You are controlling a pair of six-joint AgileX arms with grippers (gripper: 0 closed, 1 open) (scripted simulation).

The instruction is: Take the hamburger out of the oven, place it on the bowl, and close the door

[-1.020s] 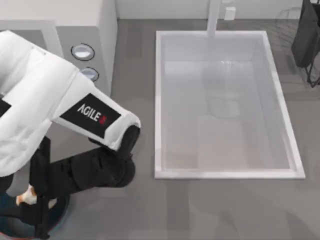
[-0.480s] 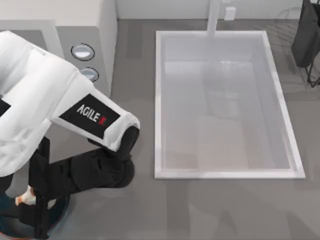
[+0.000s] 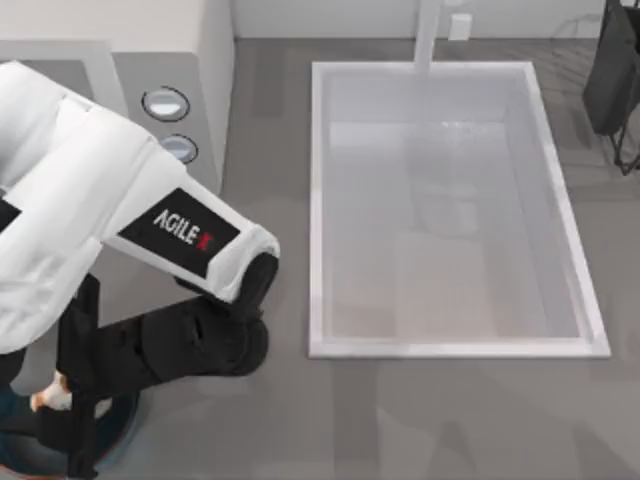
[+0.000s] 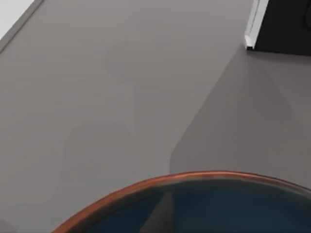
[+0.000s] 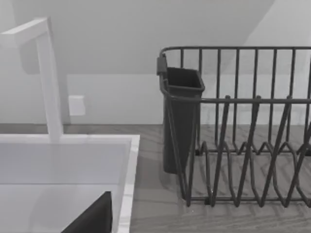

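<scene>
The left arm (image 3: 110,210) is reaching down over the front-left corner of the table, its big white shell covering most of that side in the top view. The left gripper (image 3: 60,395) is hanging right over the bowl (image 3: 115,440), which is sitting at the very front-left with just a sliver of teal and orange rim peeking out from under the black wrist. There's a small pale, orange-tinged bit at the gripper, which looks like the hamburger (image 3: 50,398), but how wide the fingers are and whether they're actually gripping it can't be told from here. The left wrist view is looking at the bowl's rim (image 4: 194,177) from close up, with bare grey tabletop (image 4: 121,97) beyond it.

Just behind the arm, the oven (image 3: 190,70) is sitting at the back-left, its two round knobs (image 3: 165,103) showing on the front panel.

Moving right, the big white sink (image 3: 455,345) is taking up the middle, with a white faucet (image 3: 428,35) at its back edge.

The right arm (image 3: 612,70) is out of the top view, its wrist camera facing a dark wire dish rack (image 5: 243,126) with a cutlery cup (image 5: 181,121) at the far back-right; its finger state can't be told either.
</scene>
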